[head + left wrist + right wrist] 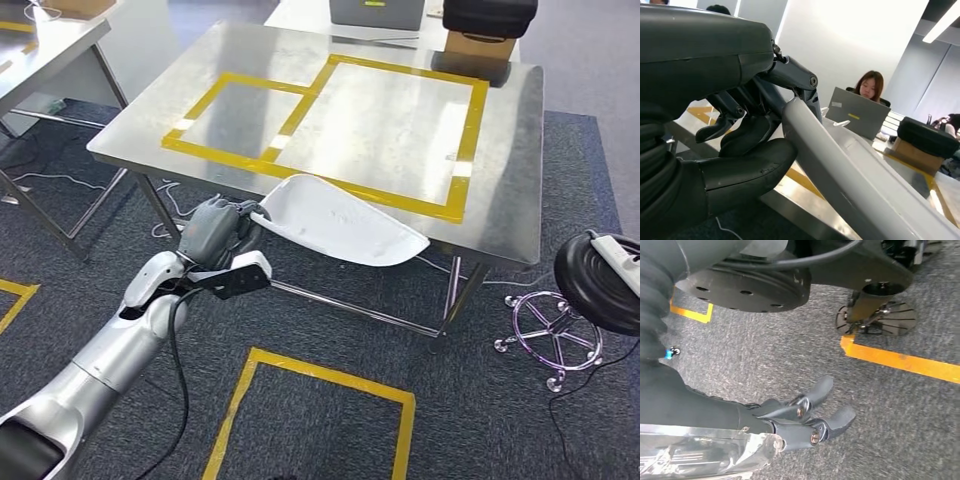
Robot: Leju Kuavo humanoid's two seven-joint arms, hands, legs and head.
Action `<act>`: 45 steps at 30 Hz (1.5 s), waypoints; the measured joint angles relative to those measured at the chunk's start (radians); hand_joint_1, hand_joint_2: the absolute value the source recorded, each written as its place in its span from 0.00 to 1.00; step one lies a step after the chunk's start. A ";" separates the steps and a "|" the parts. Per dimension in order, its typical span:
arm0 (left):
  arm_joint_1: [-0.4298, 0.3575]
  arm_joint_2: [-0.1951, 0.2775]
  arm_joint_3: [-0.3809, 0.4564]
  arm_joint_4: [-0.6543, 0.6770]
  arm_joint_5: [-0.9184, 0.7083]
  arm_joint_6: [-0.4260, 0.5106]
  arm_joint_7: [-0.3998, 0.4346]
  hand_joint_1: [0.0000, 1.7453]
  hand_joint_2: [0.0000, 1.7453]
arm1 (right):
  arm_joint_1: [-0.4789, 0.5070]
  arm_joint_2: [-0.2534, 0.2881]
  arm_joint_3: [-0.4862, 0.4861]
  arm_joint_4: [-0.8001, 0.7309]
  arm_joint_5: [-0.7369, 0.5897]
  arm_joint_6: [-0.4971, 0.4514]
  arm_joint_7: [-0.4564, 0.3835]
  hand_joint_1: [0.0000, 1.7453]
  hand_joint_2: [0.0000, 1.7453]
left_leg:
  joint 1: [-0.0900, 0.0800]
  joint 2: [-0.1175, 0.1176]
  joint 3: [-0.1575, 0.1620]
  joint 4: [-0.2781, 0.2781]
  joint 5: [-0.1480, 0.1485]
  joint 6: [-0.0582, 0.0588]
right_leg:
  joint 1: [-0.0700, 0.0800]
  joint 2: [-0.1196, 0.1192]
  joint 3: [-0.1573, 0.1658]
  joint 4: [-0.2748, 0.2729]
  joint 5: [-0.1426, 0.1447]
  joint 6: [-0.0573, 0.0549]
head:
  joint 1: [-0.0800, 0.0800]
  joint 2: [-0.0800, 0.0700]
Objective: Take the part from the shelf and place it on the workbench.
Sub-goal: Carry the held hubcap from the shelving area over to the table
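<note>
A long white curved part [340, 222] hangs just over the near edge of the steel workbench [498, 200], which is marked with yellow tape rectangles. My left hand [219, 232] grips the part's left end, in front of the bench edge. In the left wrist view the thumb and dark fingers of my left hand [738, 125] wrap the grey-white part [851, 170], which stretches away over the bench. My right hand [806, 415] hangs above the grey carpet with its fingers apart and nothing in them.
A black stool [596, 280] stands at the right of the bench. A black case [483, 15] on a cardboard box and a laptop [373, 12] sit beyond the far edge, where a person [868, 86] sits. Another table [45, 40] stands at the left. A yellow tape square [317, 400] marks the floor.
</note>
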 joint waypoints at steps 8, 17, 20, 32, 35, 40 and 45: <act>-0.001 0.002 0.001 -0.003 0.000 0.000 0.000 1.00 1.00 | -0.002 0.000 0.000 0.000 0.000 0.000 0.000 0.00 1.00 | 0.001 0.000 0.060 -0.098 -0.010 0.055 | 0.006 -0.004 -0.040 0.104 -0.080 0.034 | 0.006 0.000; 0.000 0.004 0.000 -0.003 0.000 0.000 0.000 1.00 1.00 | -0.001 0.000 0.000 0.000 -0.001 0.001 0.001 0.00 1.00 | -0.007 -0.006 0.121 -0.097 -0.064 0.045 | 0.009 -0.004 -0.079 0.031 0.055 0.023 | 0.007 0.000; 0.001 0.004 0.000 -0.003 0.000 0.000 0.000 1.00 1.00 | -0.001 0.000 0.000 0.000 -0.001 0.002 0.001 0.00 1.00 | -0.005 -0.007 0.120 -0.102 -0.069 0.028 | 0.011 -0.002 -0.071 0.012 0.046 0.010 | 0.003 0.000; 0.015 0.010 0.001 -0.009 0.000 0.000 0.001 1.00 1.00 | -0.001 0.001 0.000 0.000 0.002 0.003 0.001 0.00 1.00 | -0.003 0.000 0.021 -0.070 0.030 0.015 | 0.009 0.004 0.010 0.000 -0.016 0.001 | -0.002 0.000; 0.018 0.010 0.001 -0.011 0.000 0.000 0.002 1.00 1.00 | -0.001 0.000 0.000 0.000 0.003 0.003 0.002 0.00 1.00 | -0.003 -0.001 0.035 -0.103 0.022 0.027 | 0.014 0.003 0.010 -0.002 -0.024 0.001 | 0.001 0.000; 0.020 0.011 0.001 -0.011 -0.007 -0.002 0.002 1.00 1.00 | 0.000 0.000 0.000 0.000 0.005 0.003 0.003 0.00 1.00 | -0.005 -0.005 0.035 -0.104 0.016 0.036 | 0.015 -0.001 0.025 -0.020 -0.022 0.000 | 0.003 0.000; 0.020 0.011 0.001 -0.011 -0.011 -0.003 0.002 1.00 1.00 | -0.001 0.000 0.000 0.000 0.007 0.003 0.003 0.00 1.00 | -0.005 -0.005 0.035 -0.104 0.015 0.039 | 0.015 -0.001 0.027 -0.026 -0.021 0.008 | 0.003 0.000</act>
